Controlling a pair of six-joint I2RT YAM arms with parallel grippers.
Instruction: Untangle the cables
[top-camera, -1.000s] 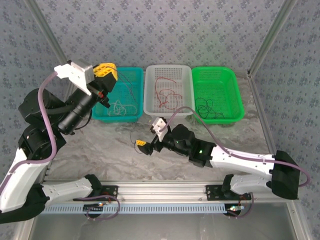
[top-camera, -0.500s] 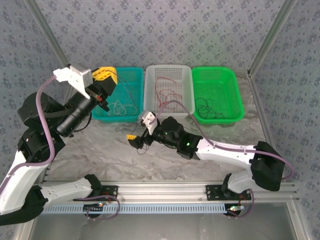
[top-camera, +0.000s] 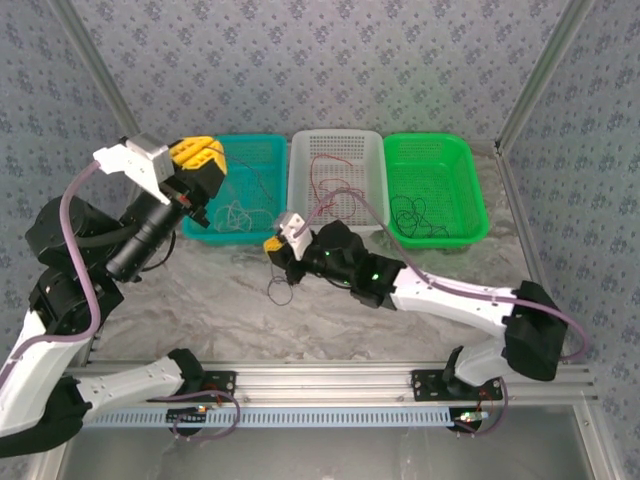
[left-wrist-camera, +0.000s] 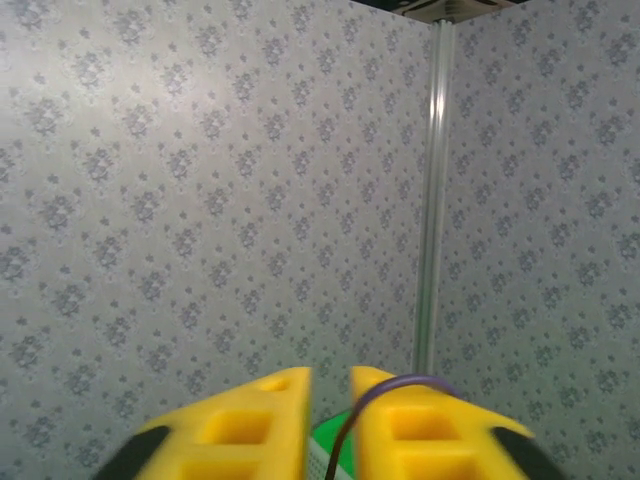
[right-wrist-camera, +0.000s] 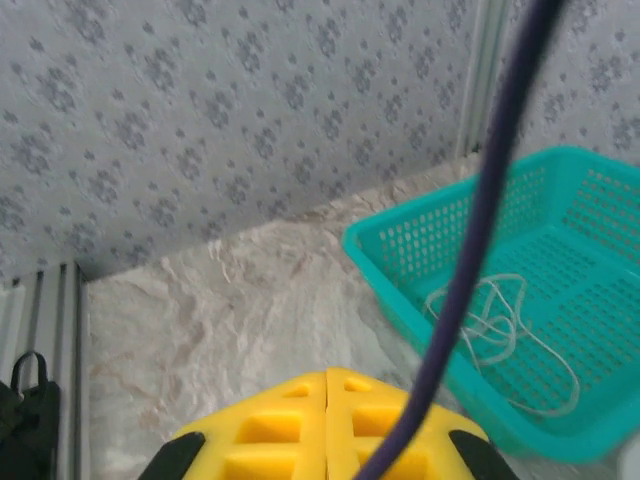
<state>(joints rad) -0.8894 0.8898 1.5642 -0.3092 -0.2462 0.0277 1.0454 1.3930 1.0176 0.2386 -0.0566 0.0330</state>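
Top external view: the right gripper (top-camera: 273, 244), wide apart a second ago, is now clenched, and its arm has swung left to just in front of the teal basket (top-camera: 232, 238). A dark cable (top-camera: 280, 291) runs from its fingertips down to a small loop on the marble table (top-camera: 200, 300), so it appears grasped. In the right wrist view the yellow fingers meet with no gap. The left gripper (top-camera: 203, 154), raised over the teal basket's left end, has begun to part: a narrow gap, a thin dark cable still in it. This probably means the strand is now the right arm's to carry. White cable (top-camera: 235, 213) lies in the teal basket, red cable (top-camera: 330, 186) in the white basket (top-camera: 335, 229), black cable (top-camera: 415, 215) in the green basket (top-camera: 440, 241). Basket front walls stand close behind the right gripper; open table lies toward the near edge.
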